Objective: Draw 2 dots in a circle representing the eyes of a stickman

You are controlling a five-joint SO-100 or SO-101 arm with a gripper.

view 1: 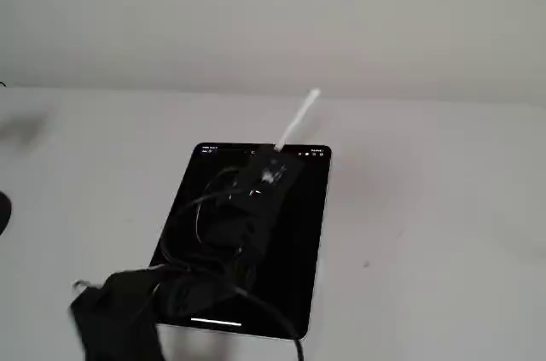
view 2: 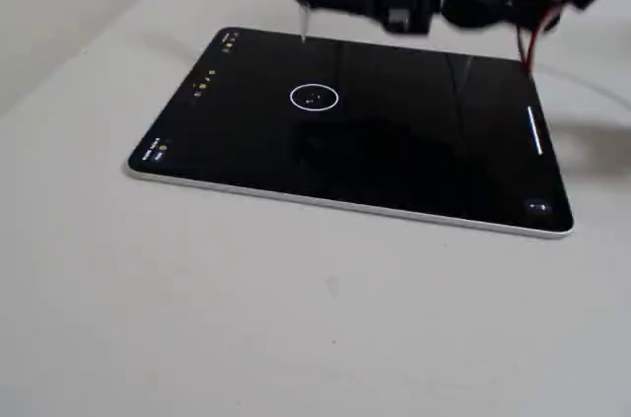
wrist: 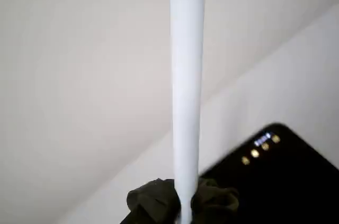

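White counter [view 1: 444, 207] carried a black-screened tablet [view 1: 294, 241] in a fixed view, the black arm [view 1: 205, 250] lying over it and a white stylus [view 1: 299, 118] slanting toward one o'clock. In the wrist view, the jaws [wrist: 183, 203] were clamped on the stylus [wrist: 186, 86]. In a fixed view, the thin white circle [view 2: 315, 98] sat left of screen centre with two faint dots [view 2: 315, 99] inside, the stylus tip [view 2: 304, 33] at eleven o'clock from it.

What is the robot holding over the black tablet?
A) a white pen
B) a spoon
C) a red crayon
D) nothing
A: the gripper is closed around a long white pen, and a fixed view shows its tip just above the tablet, beyond the circle.
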